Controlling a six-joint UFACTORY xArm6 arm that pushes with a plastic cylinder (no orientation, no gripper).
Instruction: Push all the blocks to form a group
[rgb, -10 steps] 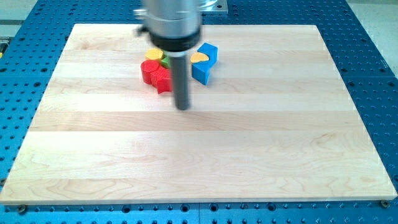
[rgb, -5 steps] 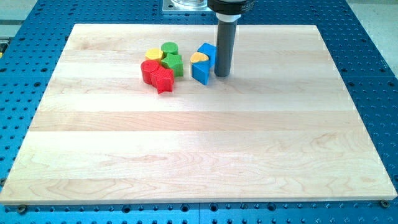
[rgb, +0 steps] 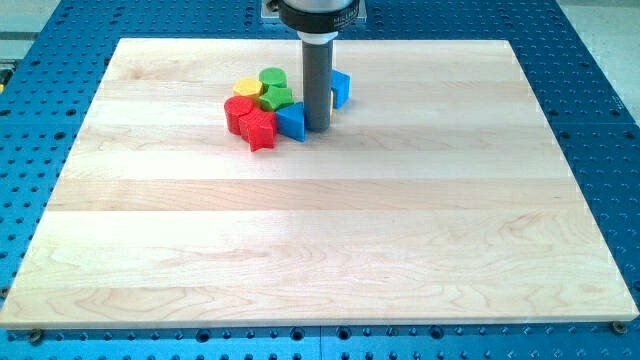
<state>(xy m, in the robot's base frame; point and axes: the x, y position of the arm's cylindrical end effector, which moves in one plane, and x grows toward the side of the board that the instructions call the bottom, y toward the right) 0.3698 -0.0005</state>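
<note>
My tip (rgb: 318, 128) rests on the wooden board (rgb: 320, 240), touching the right side of a blue block (rgb: 291, 120). That blue block sits against a cluster to its left: a red star (rgb: 259, 130), a red cylinder (rgb: 237, 111), a yellow block (rgb: 247, 88), a green cylinder (rgb: 271, 77) and a green block (rgb: 278, 97). A second blue block (rgb: 341, 87) stands just right of the rod, a little apart from the cluster. The rod hides whatever lies directly behind it.
The board lies on a blue perforated table (rgb: 590, 90). The arm's metal mount (rgb: 318, 10) hangs over the board's top edge. All the blocks sit in the board's upper middle.
My tip moved from below the cluster to the right of the blue blocks, then left, pushing one blue block against the red and green blocks. The yellow heart block now barely shows.
</note>
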